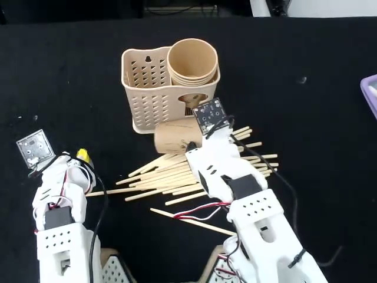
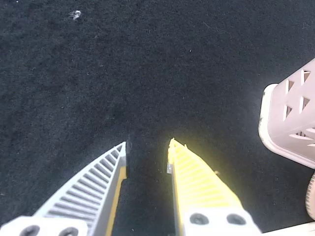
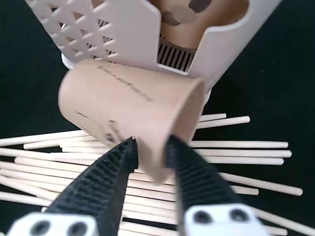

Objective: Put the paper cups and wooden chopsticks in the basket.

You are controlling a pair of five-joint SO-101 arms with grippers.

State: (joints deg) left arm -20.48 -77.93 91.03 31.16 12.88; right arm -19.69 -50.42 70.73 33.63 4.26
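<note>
Black cloth-covered table (image 1: 330,177): everything lies on it.

Beige perforated plastic basket (image 1: 147,94) (image 3: 133,29) (image 2: 290,118): upright, toward the far side of the table, ahead of my right arm.

Pile of pale wooden chopsticks (image 1: 171,177) (image 3: 236,152): loose on the cloth just in front of the basket, fanned roughly crosswise under my right wrist. One stick lies apart, nearer my base.

Stack of brown paper cups (image 1: 192,59): nested, standing mouth up in the basket's right compartment, rims above the basket's wall.

Single brown paper cup (image 1: 174,137) (image 3: 128,108): on its side, against the basket's front wall, resting on the far edge of the chopstick pile.

Right gripper (image 3: 150,142): black fingers nearly closed, one on each side of the lying cup's wall at its rim, closing on it. The cup is not lifted.

Left gripper (image 2: 146,145): low over bare cloth, to the left of the basket and pile. Fingers parted by a narrow gap, holding nothing.
</note>
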